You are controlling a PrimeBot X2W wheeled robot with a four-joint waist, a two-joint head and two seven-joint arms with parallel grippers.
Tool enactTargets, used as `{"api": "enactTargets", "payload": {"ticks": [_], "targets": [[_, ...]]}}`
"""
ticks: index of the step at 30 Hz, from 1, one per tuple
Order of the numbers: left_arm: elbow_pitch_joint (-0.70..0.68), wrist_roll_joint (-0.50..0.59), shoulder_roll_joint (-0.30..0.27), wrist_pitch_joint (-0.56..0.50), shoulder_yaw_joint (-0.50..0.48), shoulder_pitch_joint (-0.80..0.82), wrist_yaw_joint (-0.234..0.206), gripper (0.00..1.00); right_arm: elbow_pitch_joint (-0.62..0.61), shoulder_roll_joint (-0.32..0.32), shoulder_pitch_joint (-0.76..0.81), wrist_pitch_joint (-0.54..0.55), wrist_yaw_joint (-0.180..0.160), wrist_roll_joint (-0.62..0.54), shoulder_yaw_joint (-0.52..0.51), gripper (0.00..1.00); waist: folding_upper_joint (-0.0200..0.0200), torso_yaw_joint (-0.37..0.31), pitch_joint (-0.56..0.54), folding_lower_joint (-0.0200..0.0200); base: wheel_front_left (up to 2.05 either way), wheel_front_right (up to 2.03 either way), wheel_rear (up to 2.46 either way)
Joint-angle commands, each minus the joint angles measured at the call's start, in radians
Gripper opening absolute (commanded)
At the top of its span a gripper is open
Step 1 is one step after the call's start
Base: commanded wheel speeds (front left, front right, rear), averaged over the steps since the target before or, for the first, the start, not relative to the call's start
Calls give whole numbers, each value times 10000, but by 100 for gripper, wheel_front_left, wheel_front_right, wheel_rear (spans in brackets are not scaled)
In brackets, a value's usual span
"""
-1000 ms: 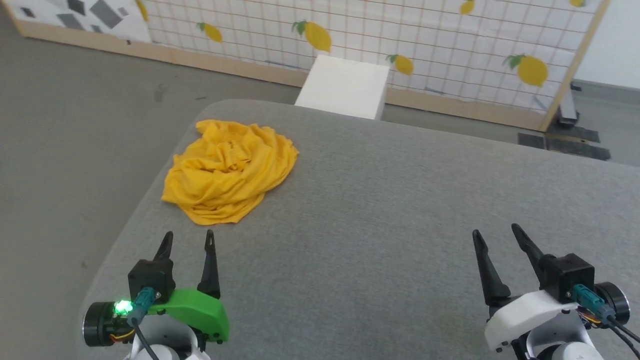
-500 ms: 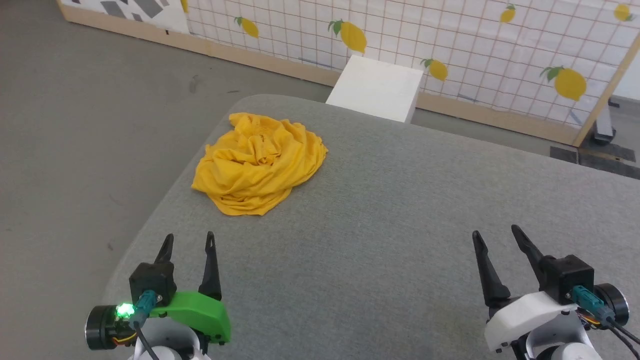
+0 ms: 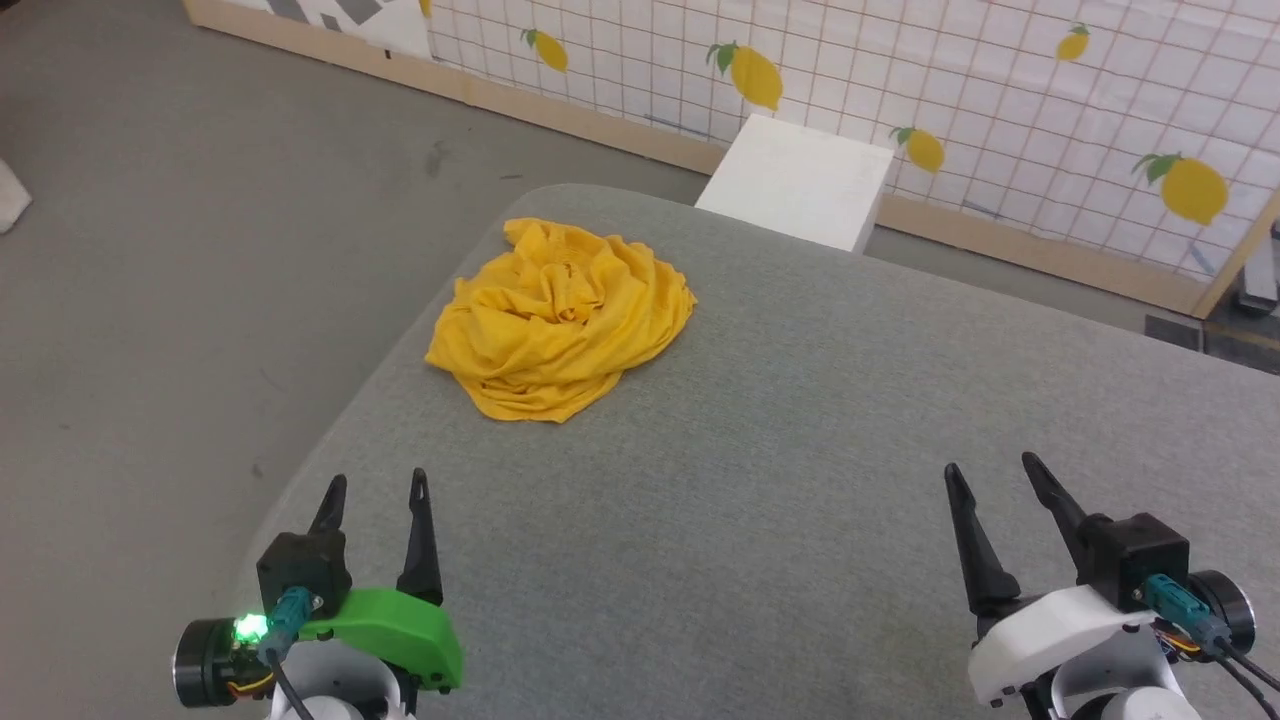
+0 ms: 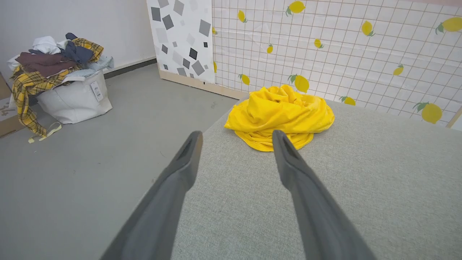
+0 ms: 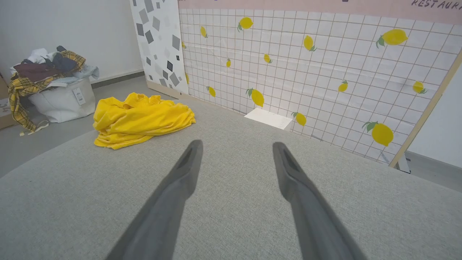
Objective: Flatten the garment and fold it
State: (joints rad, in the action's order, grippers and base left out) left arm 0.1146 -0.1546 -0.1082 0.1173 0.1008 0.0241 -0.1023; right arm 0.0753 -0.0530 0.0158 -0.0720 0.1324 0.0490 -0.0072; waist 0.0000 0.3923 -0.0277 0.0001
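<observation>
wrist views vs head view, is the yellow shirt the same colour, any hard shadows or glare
Head view: crumpled mustard-yellow T-shirt looks duller, orange-tinted; soft even light, no glare. Left wrist view: it reads brighter lemon-yellow, faint shadow under its hem. Right wrist view: same bright yellow.

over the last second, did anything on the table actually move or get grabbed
Only the whole robot turned toward its left, arms included, so the table and background slid right in the head view. The garment stayed in the same crumpled heap near the table's far left corner, untouched. Left tool and right tool stayed open, holding nothing.
</observation>
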Motion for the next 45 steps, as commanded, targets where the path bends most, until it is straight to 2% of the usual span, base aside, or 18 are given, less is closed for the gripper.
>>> {"api": "enactTargets", "payload": {"ticks": [1,27,31,37,41,45], "targets": [[39,-94,-102,98,43,196,-87,100,47,15,-224,-96,-11,85,-19,100,0,94,-3,-1,0,0,0],[449,-835,-429,575,490,405,-543,100,267,23,-306,-325,-14,255,-89,100,0,1131,61,-1,0,0,0],[506,-1175,-364,587,629,931,-280,100,126,24,-393,-265,-15,188,-149,100,0,1224,399,-1,0,0,0],[1145,-1647,-591,-96,794,2805,319,100,-301,26,-852,-41,-16,-39,-108,100,0,832,1548,-1,0,0,0],[2140,-2348,-671,-905,652,4789,772,100,-548,27,-1233,122,-16,-228,20,100,0,311,2621,-1,0,0,0],[3128,-3093,-1035,-1967,375,6483,1169,100,-637,28,-1718,107,-17,-237,207,100,0,-452,3640,-1,0,0,0]]}}
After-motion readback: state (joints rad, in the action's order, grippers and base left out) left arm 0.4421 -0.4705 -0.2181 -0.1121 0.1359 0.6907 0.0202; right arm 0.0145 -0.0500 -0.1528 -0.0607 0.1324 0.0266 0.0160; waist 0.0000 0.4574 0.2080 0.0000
